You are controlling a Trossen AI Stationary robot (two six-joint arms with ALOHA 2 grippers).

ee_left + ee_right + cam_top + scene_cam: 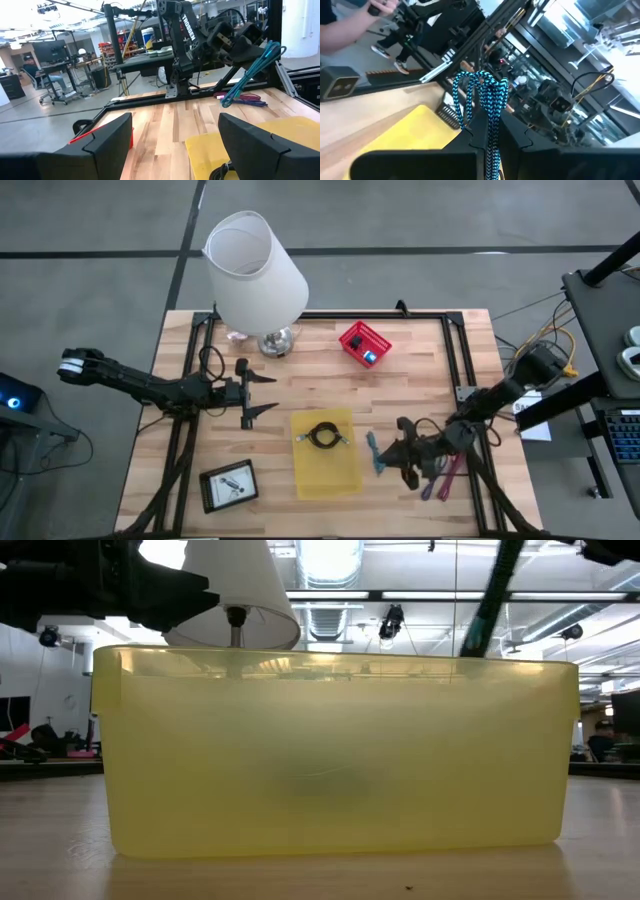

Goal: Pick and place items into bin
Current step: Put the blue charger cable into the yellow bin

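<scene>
On the table's left side the left gripper (262, 392) waits, fingers wide apart, nothing between them, pointing toward the bin. Near the front-left corner a black basket with small things in it stands outside the bin, not yet handled. At centre, the yellow bin (347, 477) holds one item so far, a black coiled cable (322, 436). Behind it a red basket (363, 344) with something blue inside sits untouched. Right of the bin the right gripper (385, 455) is clamped on a teal cord (481, 102), lifted off the table; it hangs doubled in loops, long axis roughly across the gripper. Purple cords (447, 477) lie on the table just beside that arm. My read: early stage, one item binned, one in transit, several left.
</scene>
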